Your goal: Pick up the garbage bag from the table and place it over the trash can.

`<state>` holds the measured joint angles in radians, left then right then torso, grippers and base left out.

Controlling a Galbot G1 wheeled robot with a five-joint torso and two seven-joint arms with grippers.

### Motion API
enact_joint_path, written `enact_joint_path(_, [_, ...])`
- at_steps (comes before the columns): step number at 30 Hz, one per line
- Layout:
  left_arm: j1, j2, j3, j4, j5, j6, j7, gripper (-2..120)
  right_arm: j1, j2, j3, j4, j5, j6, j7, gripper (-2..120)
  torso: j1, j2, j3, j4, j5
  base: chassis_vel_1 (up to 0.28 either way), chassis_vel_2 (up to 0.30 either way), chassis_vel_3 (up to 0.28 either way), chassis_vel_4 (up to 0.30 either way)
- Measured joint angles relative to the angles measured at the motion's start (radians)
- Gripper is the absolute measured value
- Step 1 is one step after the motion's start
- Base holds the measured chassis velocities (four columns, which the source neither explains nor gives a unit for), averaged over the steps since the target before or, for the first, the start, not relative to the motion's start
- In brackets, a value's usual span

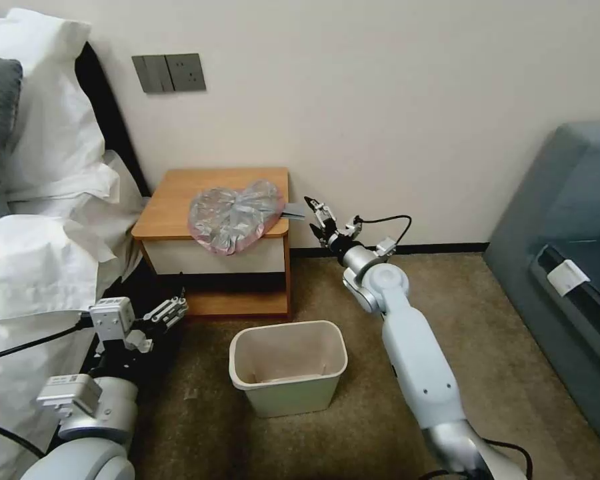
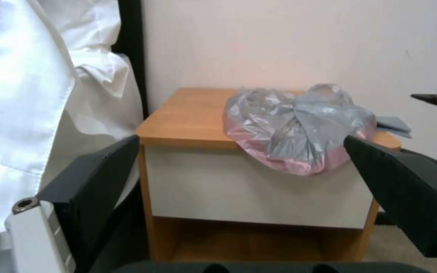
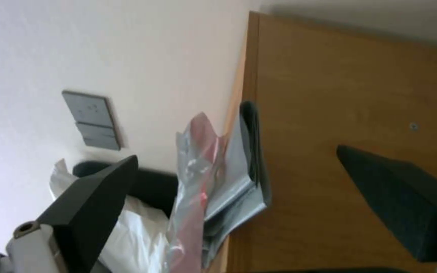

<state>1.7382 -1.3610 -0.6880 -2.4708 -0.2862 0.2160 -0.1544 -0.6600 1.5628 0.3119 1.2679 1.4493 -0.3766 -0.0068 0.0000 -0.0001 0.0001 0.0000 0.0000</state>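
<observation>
While the right gripper (image 1: 315, 217) hovers spread just off the table (image 1: 180, 200) edge | garbage bag (image 1: 237, 215) lies ahead of it, overhanging | step: reach | next: close on the protruding flap | left gripper (image 1: 170, 310) spread, low | trash can (image 1: 288, 365) below.

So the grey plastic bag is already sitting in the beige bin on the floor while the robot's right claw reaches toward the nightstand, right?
Not quite. The garbage bag lies on the table, overhanging its front edge; the trash can on the floor holds no bag. The head view shows this. The rest holds: the right gripper, open, reaches toward the table's right side.
</observation>
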Motion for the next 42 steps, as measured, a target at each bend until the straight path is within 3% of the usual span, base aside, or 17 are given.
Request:
enact_joint_path(3, [-0.001, 0.0, 0.0, 0.003, 0.002, -0.001, 0.0, 100, 0.013, 0.003, -0.007, -0.018, -0.014, 0.005, -0.018, 97, 0.0, 0.0, 0.0, 0.0001, 0.0, 0.0, 0.0, 0.0, 0.0])
enact_joint_path(9, [-0.003, -0.017, 0.01, 0.007, 0.011, -0.004, 0.005, 100, 0.029, 0.007, -0.017, -0.036, -0.02, 0.01, -0.021, 73, 0.0, 0.0, 0.0, 0.0, 0.0, 0.0, 0.0, 0.0, 0.0])
enact_joint_path(11, [-0.003, -0.022, 0.012, 0.008, 0.016, -0.005, 0.007, 100, 0.03, 0.008, -0.018, -0.036, -0.022, 0.01, -0.021, 71, 0.0, 0.0, 0.0, 0.0, 0.0, 0.0, 0.0, 0.0, 0.0])
enact_joint_path(17, [-0.004, -0.03, 0.013, 0.017, 0.027, -0.019, 0.01, 100, 0.028, 0.012, -0.027, -0.026, -0.032, 0.014, -0.009, 44, 0.0, 0.0, 0.0, 0.0, 0.0, 0.0, 0.0, 0.0, 0.0])
enact_joint_path(30, [-0.006, -0.039, 0.013, 0.041, 0.08, -0.05, 0.031, 100, 0.012, -0.001, -0.057, 0.026, -0.063, 0.038, 0.015, 0, 0.0, 0.0, 0.0, 0.0, 0.0001, 0.0, 0.0, 0.0, 0.0])
enact_joint_path(36, [-0.006, -0.046, 0.015, 0.042, 0.087, -0.059, 0.033, 100, -0.026, -0.027, -0.085, 0.12, -0.047, 0.048, 0.069, 0, 0.0, 0.0, 0.0, 0.0001, 0.0001, 0.0, 0.0, 0.0, 0.0])
enact_joint_path(42, [-0.006, -0.052, 0.013, 0.043, 0.087, -0.072, 0.033, 100, -0.131, -0.085, -0.15, 0.324, -0.006, 0.094, 0.205, 0, 0.0, 0.0, 0.0, 0.0, 0.0001, 0.0, 0.0, 0.0, 0.0])
